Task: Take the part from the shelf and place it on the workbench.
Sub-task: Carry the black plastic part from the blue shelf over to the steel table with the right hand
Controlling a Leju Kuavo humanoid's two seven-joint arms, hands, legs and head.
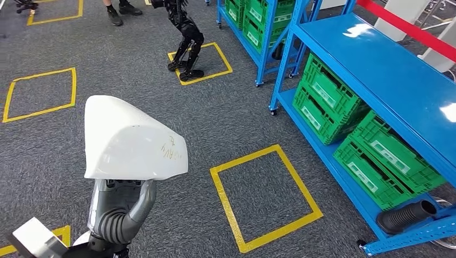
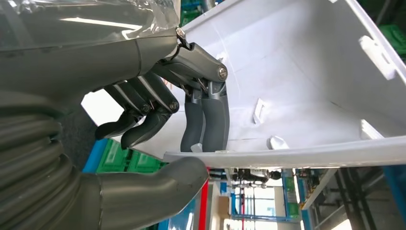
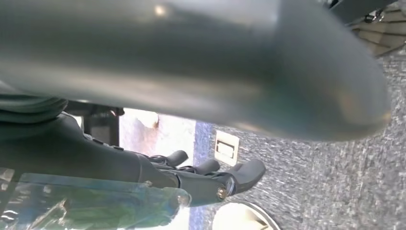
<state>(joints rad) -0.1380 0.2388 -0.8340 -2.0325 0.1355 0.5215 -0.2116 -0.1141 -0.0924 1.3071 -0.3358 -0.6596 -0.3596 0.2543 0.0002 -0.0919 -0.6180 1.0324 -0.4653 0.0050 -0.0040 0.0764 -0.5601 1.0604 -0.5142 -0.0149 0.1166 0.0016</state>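
The part [image 1: 126, 140] is a large white moulded shell with faint writing on its side, held up at the lower left of the head view. My left hand [image 1: 121, 212] grips it from below. In the left wrist view the thumb [image 2: 158, 184] lies under the rim of the part [image 2: 311, 72] and the fingers [image 2: 206, 120] press inside the shell. My right hand [image 3: 210, 179] hangs over grey carpet, its fingers loosely apart and holding nothing.
A blue shelf [image 1: 387, 70] runs along the right, with green crates [image 1: 322, 99] and a black ribbed hose [image 1: 406, 215] on its lower level. Yellow taped squares [image 1: 266, 196] mark the carpet. Another dark robot [image 1: 185, 40] stands ahead, and a person's feet [image 1: 121, 11] are at the top.
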